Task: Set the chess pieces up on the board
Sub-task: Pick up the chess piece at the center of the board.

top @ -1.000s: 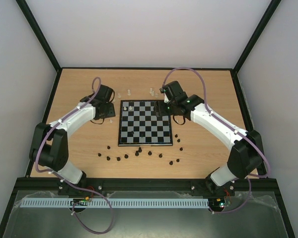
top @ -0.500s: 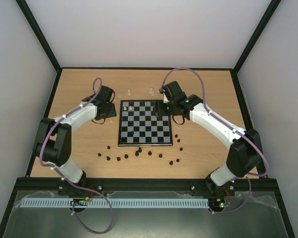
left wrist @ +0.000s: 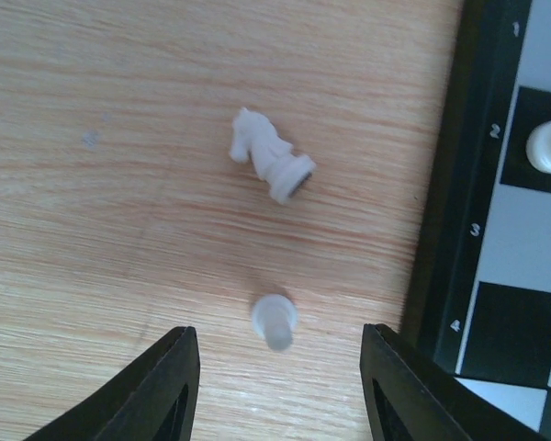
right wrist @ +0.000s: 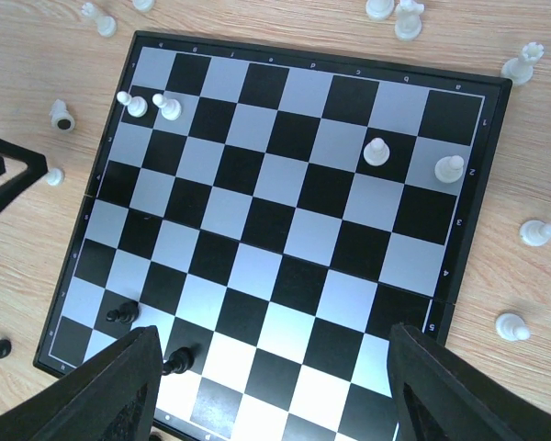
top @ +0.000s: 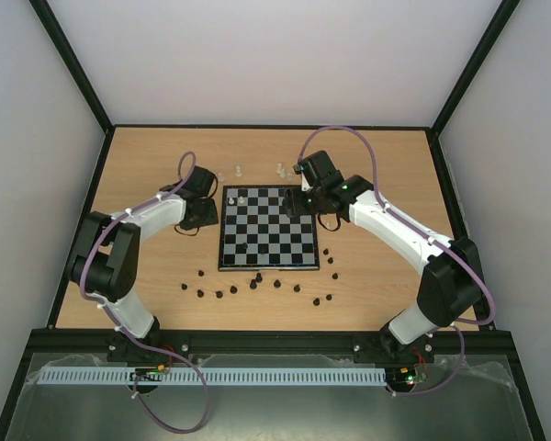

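Note:
In the left wrist view a small white pawn (left wrist: 275,322) stands upright on the wood between the fingers of my left gripper (left wrist: 280,390). That gripper is open, and neither finger touches the pawn. Just beyond the pawn a white knight (left wrist: 271,165) lies on its side. The board (left wrist: 436,230) has its dark rim to the right. From above, my left gripper (top: 205,213) is at the left edge of the board (top: 275,239). My right gripper (top: 298,204) hovers over the board's far right part, open and empty. Two black pawns (right wrist: 121,312) and several white pawns (right wrist: 376,150) stand on squares.
Several black pieces (top: 257,285) are scattered on the table along the board's near side. Loose white pieces (top: 283,170) lie behind the board, and more lie to its sides (right wrist: 537,231). Black frame rails (top: 73,220) border the table.
My left arm has swung its elbow inward, and its gripper has shifted slightly toward the board while the jaws narrowed a little. The right arm has barely moved.

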{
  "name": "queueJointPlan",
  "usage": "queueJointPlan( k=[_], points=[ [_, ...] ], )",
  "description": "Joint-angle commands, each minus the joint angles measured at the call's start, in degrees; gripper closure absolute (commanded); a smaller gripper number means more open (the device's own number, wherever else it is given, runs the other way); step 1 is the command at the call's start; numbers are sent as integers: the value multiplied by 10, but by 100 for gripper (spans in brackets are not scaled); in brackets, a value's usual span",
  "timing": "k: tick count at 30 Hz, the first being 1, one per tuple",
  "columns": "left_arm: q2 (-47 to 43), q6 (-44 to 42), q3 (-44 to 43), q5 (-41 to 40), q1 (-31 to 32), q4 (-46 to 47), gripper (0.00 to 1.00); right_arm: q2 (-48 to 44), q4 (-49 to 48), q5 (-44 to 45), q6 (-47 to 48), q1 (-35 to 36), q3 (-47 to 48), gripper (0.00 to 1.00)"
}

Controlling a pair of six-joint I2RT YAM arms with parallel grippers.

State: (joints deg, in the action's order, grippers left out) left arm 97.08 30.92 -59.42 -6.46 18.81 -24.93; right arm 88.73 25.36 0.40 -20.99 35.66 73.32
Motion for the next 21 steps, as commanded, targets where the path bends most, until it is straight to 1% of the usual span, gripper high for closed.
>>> queueJointPlan(
  k=[1, 4, 8, 11, 15, 21],
  points=[
    [16, 14, 1, 1, 15, -1, 50, 4, 4, -6, 1, 4, -7, 32],
    [15, 14, 3, -3, 15, 0, 54, 4, 5, -6, 2, 4, -7, 32],
    [17, 12, 5, -9, 14, -1, 67, 3, 5, -5, 2, 4, -8, 32],
    [18, 12, 5, -14, 12, 0, 71, 3, 5, -4, 2, 4, -8, 32],
    [27, 12, 6, -17, 11, 2, 72, 3, 6, -6, 2, 4, -8, 32],
    [34, 12, 10, -22, 6, 6, 72, 3, 6, -5, 2, 5, -8, 32]
  ],
)
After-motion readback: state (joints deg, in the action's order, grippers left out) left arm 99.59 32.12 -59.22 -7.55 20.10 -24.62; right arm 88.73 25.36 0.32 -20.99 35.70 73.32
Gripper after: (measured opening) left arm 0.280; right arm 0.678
